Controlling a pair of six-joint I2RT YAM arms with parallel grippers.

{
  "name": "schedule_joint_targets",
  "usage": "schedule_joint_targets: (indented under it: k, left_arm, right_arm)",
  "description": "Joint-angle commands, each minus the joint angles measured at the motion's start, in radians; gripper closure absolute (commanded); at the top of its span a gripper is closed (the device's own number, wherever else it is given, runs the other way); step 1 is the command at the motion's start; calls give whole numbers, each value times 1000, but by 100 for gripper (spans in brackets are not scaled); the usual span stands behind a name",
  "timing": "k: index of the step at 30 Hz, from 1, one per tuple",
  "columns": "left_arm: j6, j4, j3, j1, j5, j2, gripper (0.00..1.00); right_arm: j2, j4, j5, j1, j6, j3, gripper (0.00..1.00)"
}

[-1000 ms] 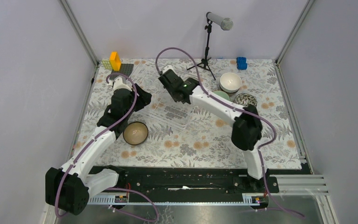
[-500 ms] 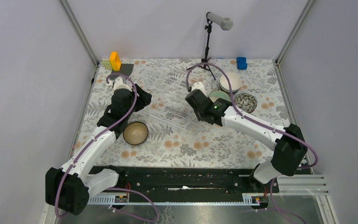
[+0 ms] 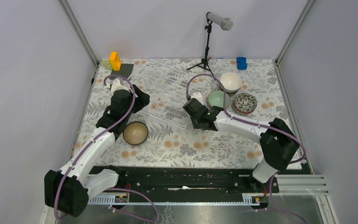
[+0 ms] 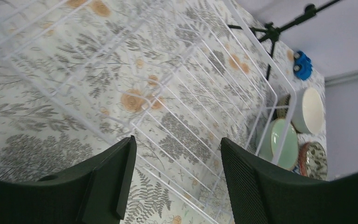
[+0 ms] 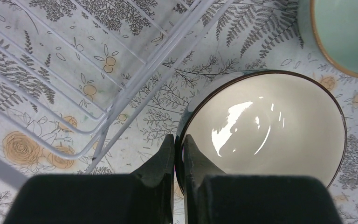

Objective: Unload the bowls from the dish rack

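The dish rack (image 3: 165,95), a clear rack with thin white ribs, lies mid-table and looks empty in the left wrist view (image 4: 182,93). My right gripper (image 5: 179,140) is shut on the rim of a dark-rimmed bowl (image 5: 265,130) with a cream inside, low beside the rack's corner (image 5: 121,93). In the top view the right gripper (image 3: 198,114) hides that bowl. My left gripper (image 4: 177,154) is open and empty over the rack's left part (image 3: 137,100). A white bowl (image 3: 230,82), a pale green bowl (image 3: 218,99), a patterned bowl (image 3: 245,102) and a brown-rimmed bowl (image 3: 135,133) stand on the cloth.
A microphone stand on a tripod (image 3: 208,46) stands behind the rack. A blue toy (image 3: 241,63) sits at the back right. Yellow and orange blocks (image 3: 114,60) and a black gridded mat (image 3: 126,69) sit at the back left. The pale green bowl (image 5: 349,32) lies close to the held bowl.
My right arm has swung from over the rack toward the near right with the bowl, ending beside the pale green bowl. The left arm has barely moved.
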Motion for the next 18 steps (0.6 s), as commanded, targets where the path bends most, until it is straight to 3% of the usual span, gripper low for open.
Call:
schedule_joint_targets:
  k: [1, 6, 11, 14, 18]
  left_arm:
    - [-76, -56, 0, 6, -168, -38, 27]
    - [-197, -204, 18, 5, -364, -36, 27]
    - [-285, -298, -12, 7, -458, -47, 28]
    - [-287, -309, -30, 36, -437, -43, 30]
    - [-257, -282, -62, 124, -327, -19, 32]
  right_arm:
    - [33, 62, 66, 5, 41, 35, 91]
    - [68, 66, 100, 6, 52, 25, 88]
    - [81, 87, 110, 6, 45, 11, 71]
    - [89, 87, 109, 6, 43, 13, 59]
    - [53, 92, 119, 6, 35, -2, 54]
